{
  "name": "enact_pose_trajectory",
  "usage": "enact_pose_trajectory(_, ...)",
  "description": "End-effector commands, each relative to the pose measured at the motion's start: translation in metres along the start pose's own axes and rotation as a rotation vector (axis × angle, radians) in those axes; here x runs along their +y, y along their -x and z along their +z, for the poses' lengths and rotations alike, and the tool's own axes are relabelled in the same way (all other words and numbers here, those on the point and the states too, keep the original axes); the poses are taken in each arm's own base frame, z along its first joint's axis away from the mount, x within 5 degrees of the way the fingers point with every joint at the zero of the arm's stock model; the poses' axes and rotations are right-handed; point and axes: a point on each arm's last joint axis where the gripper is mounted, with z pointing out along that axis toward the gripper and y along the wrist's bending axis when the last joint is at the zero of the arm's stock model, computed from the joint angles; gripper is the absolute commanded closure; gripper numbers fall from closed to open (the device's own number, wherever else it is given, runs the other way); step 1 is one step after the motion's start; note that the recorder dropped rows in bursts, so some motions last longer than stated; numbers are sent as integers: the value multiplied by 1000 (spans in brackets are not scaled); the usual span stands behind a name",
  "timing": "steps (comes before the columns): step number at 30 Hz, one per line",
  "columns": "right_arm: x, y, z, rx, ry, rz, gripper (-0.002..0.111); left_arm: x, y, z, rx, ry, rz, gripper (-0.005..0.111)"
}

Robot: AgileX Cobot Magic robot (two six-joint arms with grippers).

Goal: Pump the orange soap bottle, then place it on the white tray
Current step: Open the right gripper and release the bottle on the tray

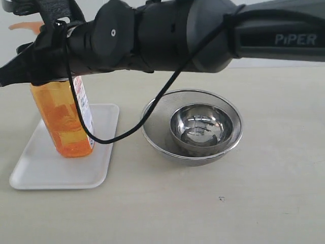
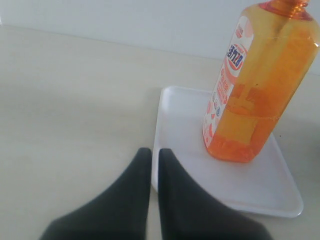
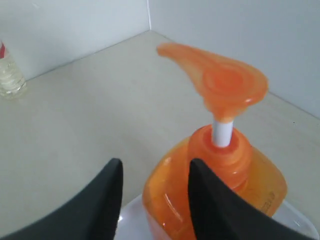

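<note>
The orange soap bottle (image 1: pixel 66 122) stands upright on the white tray (image 1: pixel 35 168) at the left of the table. My right arm reaches across from the right, and its gripper (image 1: pixel 18 68) hangs at the bottle's neck. In the right wrist view the right gripper (image 3: pixel 155 167) is open, one finger in front of the bottle's shoulder (image 3: pixel 220 175) and the orange pump head (image 3: pixel 225 82) raised on its white stem above. My left gripper (image 2: pixel 151 152) is shut and empty, above the table to the side of the tray, short of the bottle (image 2: pixel 255 100). The exterior view does not show it.
A round steel mesh strainer (image 1: pixel 192 127) with a steel bowl inside sits right of the tray. A black cable (image 1: pixel 101 140) droops from the right arm across the bottle and tray. A small clear bottle (image 3: pixel 7 75) stands by the wall.
</note>
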Motion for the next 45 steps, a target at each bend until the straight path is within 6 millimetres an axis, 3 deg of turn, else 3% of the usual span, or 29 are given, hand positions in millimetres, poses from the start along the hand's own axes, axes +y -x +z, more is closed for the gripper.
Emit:
enact_pose_trajectory(1, 1, 6, -10, 28, 19, -47, 71, 0, -1, 0, 2, 3, 5, 102)
enact_pose_trajectory(12, -4, -1, -10, 107, 34, 17, 70, 0, -1, 0, 0, 3, 5, 102)
enact_pose_trajectory(15, -4, -1, -11, 121, 40, 43, 55, 0, -1, 0, 0, 3, 5, 102)
enact_pose_trajectory(17, -4, -1, -13, 128, 41, 70, 35, 0, -1, 0, 0, 3, 5, 102)
enact_pose_trajectory(19, -6, -1, -15, 150, 39, 111, 23, 0, -1, 0, 0, 3, 5, 102)
enact_pose_trajectory(27, -31, -6, -38, 345, -7, 163, 26, 0, -1, 0, 0, 3, 5, 102)
enact_pose_trajectory(33, -29, -17, -50, 524, 10, 184, 27, 0, -1, 0, 0, 3, 5, 102)
enact_pose_trajectory(36, -27, -21, -53, 587, 10, 225, 41, 0, -1, 0, 0, 3, 5, 102)
enact_pose_trajectory(38, -26, -25, -55, 636, 19, 226, 63, 0, -1, 0, 0, 3, 5, 102)
enact_pose_trajectory(41, -24, -32, -61, 736, 32, 222, 104, 0, -1, 0, 0, 3, 5, 102)
enact_pose_trajectory(45, -21, -41, -69, 791, 35, 218, 107, 0, -1, 0, 0, 3, 5, 102)
